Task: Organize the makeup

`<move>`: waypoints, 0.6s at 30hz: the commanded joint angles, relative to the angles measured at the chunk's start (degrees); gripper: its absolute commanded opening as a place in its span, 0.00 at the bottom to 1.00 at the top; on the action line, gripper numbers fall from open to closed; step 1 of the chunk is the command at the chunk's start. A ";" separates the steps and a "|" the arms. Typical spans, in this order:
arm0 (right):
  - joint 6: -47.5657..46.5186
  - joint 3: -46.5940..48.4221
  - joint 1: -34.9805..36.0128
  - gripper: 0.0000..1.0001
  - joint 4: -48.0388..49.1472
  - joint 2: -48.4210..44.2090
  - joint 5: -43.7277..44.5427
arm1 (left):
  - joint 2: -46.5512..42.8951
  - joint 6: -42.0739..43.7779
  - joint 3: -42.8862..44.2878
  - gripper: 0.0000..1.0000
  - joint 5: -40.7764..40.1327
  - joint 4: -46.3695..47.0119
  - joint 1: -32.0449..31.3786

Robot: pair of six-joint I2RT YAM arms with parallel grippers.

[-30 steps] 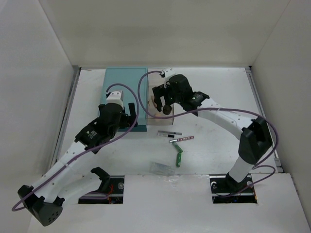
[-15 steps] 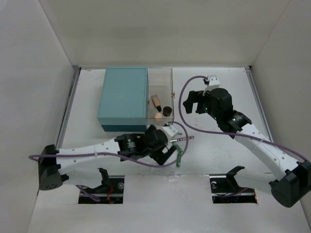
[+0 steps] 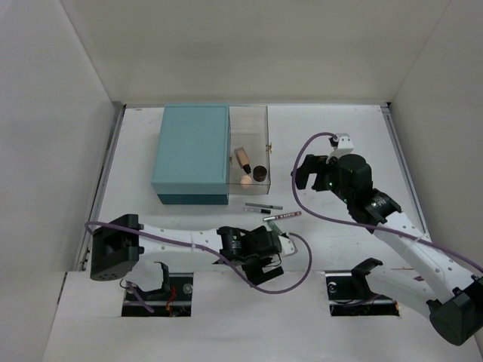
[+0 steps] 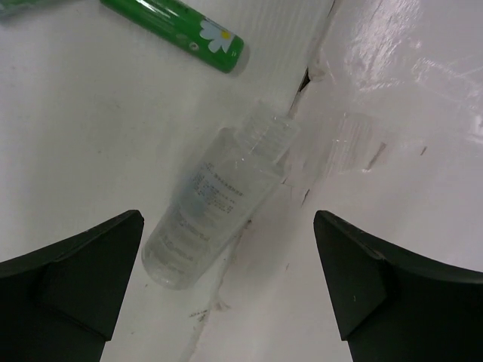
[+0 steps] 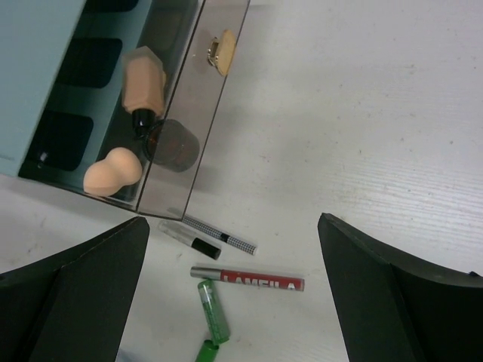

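Note:
My left gripper [image 3: 262,255] is open low over the table's front edge. Its wrist view shows the clear capped bottle [image 4: 215,204] lying between the open fingers [image 4: 75,279], untouched, with the green stick [image 4: 177,26] just beyond. My right gripper [image 3: 311,172] is open and empty, held above the table right of the clear compartment [image 3: 256,121]. That compartment holds the beige sponge [image 5: 113,172], the tan black-capped tube [image 5: 143,83] and the black piece [image 5: 172,145]. The grey pencil [image 5: 219,235], the pink pencil [image 5: 249,279] and the green stick [image 5: 213,311] lie on the table.
The large teal box [image 3: 192,151] stands at the back left, joined to the clear compartment. A short clear black-tipped tube [image 5: 189,237] lies beside the grey pencil. White walls enclose the table on three sides. Purple cables trail from both wrists.
My left arm swung from beside the teal box down to the front, over the clear bottle. My right arm pulled back out of the clear compartment to the right, leaving the black piece inside.

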 commanded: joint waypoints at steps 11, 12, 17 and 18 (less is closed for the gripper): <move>3.53 -2.84 -0.93 1.00 2.49 -5.23 -0.69 | 8.30 4.12 -3.20 0.80 5.79 7.86 4.40; 3.62 -3.11 -0.93 1.00 2.40 -5.58 -0.69 | 9.35 4.38 -2.93 0.76 5.88 7.95 4.48; 4.50 -3.72 -1.64 1.00 2.14 -7.34 -0.69 | 11.48 4.65 -1.70 0.47 5.61 8.21 4.92; 4.58 -3.90 -1.72 1.00 2.05 -7.61 -0.69 | 10.95 4.65 -1.53 0.42 5.35 8.21 4.92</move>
